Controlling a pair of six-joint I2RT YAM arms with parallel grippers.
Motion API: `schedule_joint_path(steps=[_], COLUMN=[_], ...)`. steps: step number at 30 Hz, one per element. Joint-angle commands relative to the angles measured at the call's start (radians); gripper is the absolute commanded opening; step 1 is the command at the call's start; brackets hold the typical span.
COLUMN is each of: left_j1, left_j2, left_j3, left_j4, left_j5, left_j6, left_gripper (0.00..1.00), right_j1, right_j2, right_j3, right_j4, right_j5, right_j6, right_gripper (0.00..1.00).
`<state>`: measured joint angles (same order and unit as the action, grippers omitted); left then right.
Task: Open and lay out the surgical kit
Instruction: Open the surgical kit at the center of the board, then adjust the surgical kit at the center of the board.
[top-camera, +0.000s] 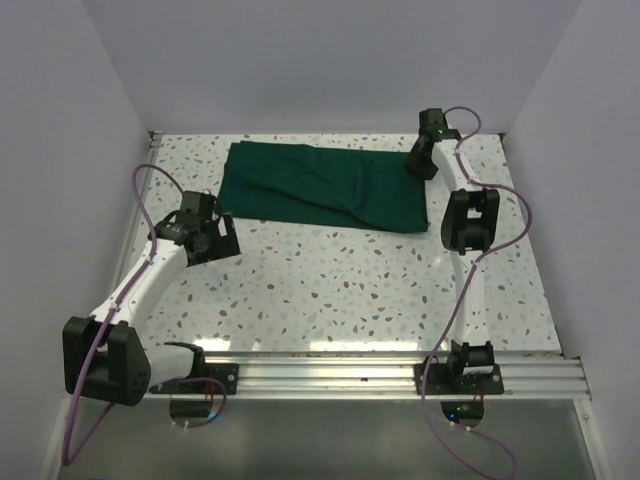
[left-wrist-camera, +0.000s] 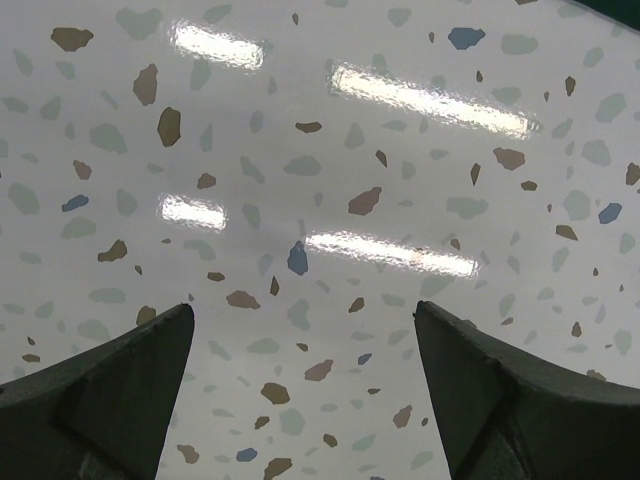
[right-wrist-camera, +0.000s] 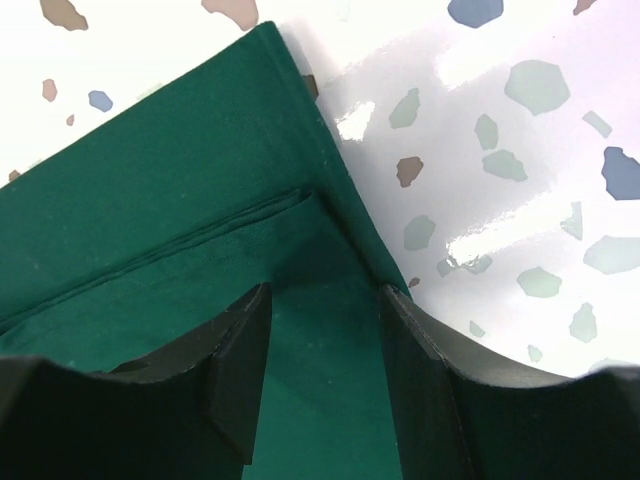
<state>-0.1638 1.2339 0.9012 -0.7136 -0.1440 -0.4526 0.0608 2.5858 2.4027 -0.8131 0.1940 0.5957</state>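
The dark green cloth wrap (top-camera: 320, 185) lies folded flat as a wide strip at the far side of the table. My right gripper (top-camera: 421, 163) is over its far right corner, open. In the right wrist view the fingers (right-wrist-camera: 240, 350) straddle a folded layer of the cloth (right-wrist-camera: 180, 190) near its edge, with the gripper (right-wrist-camera: 323, 297) not closed on it. My left gripper (top-camera: 218, 240) is open and empty just near of the cloth's left end. The left wrist view shows only bare table between the open gripper (left-wrist-camera: 305, 335). Steel tray, scissors, forceps and tweezers are out of view.
The speckled white table (top-camera: 330, 290) is walled by pale panels at the left, back and right. A metal rail (top-camera: 380, 375) carrying both arm bases runs along the near edge. The right arm's elbow (top-camera: 468, 220) stands just right of the cloth.
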Motion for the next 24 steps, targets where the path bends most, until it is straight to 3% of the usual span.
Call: schedule_joint_path(steps=[1, 10, 16, 24], left_j1=[0.004, 0.006, 0.006, 0.004], left_j2=[-0.01, -0.005, -0.027, -0.088], left_j3=[0.015, 0.015, 0.005, -0.019], left_j4=[-0.018, -0.033, -0.05, -0.073], left_j5=[-0.02, -0.017, -0.017, -0.035], left_j6=[0.006, -0.003, -0.02, -0.047], left_gripper=[0.96, 0.96, 0.96, 0.96], right_j1=[-0.018, -0.033, -0.035, -0.033], right_j2=[0.002, 0.028, 0.051, -0.055], right_j3=[0.018, 0.012, 0.018, 0.079], right_j4=[0.031, 0.038, 0.049, 0.015], right_j5=[0.048, 0.062, 0.019, 0.111], right_j6=[-0.034, -0.056, -0.042, -0.043], right_gripper=[0.53, 0.59, 0.54, 0.52])
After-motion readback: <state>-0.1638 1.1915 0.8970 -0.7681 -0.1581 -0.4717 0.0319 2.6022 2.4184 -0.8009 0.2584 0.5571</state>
